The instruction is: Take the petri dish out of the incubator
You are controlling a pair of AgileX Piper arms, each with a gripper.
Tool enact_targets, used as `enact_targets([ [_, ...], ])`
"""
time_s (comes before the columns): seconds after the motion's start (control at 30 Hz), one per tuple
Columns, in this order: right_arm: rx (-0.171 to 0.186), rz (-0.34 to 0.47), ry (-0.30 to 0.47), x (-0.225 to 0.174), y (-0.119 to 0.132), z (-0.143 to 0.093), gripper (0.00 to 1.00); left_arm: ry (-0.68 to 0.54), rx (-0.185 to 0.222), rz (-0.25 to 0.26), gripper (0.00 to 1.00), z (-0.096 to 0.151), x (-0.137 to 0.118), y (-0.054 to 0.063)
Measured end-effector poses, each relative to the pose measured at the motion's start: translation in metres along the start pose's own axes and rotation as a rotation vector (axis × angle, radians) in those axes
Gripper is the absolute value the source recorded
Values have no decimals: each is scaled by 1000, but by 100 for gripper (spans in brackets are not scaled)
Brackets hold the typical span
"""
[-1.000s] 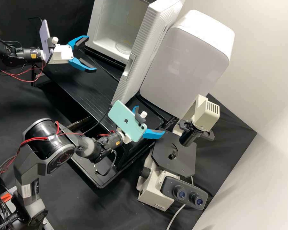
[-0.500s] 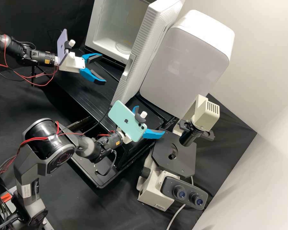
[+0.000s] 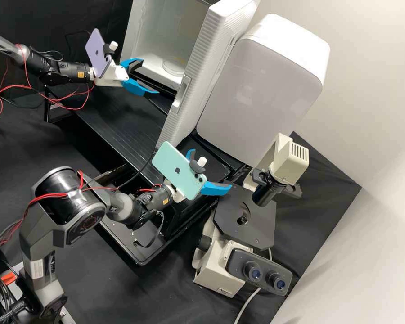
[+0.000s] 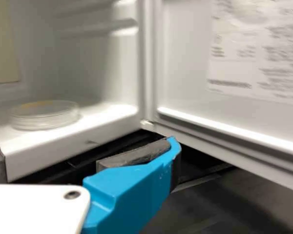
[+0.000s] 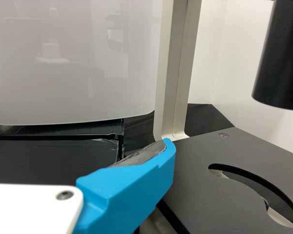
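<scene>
Both arms are dark grey and pretty chunky. The right arm (image 3: 121,208) has a fat round joint (image 3: 69,202) with a glossy black cap, red cables (image 3: 54,195) looped over it and a white sticker (image 3: 38,269) lower down. The left arm (image 3: 54,69) trails red wires (image 3: 72,96) too. White blocks (image 3: 110,76) carry bright blue fingers (image 3: 139,87) with grey pads (image 4: 132,157), one silver screw (image 4: 72,195) apiece. Lilac phone (image 3: 96,45) clamped on the left wrist, mint phone (image 3: 180,171) on the right.

We can read no text anywhere. The printed sheet (image 4: 256,51) inside the incubator door (image 4: 185,73) is too blurred for us, and the label (image 3: 36,269) on the right arm (image 3: 58,211) too small.
</scene>
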Motion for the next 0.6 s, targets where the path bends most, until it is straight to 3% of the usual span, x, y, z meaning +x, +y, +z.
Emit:
enact_targets([
  [0.2, 0, 0, 0, 0, 0, 0, 100, 11, -4, 9, 100, -2, 13, 5],
  [0.6, 0, 0, 0, 0, 0, 0, 100, 41, 1, -29, 100, -10, 45, 3],
])
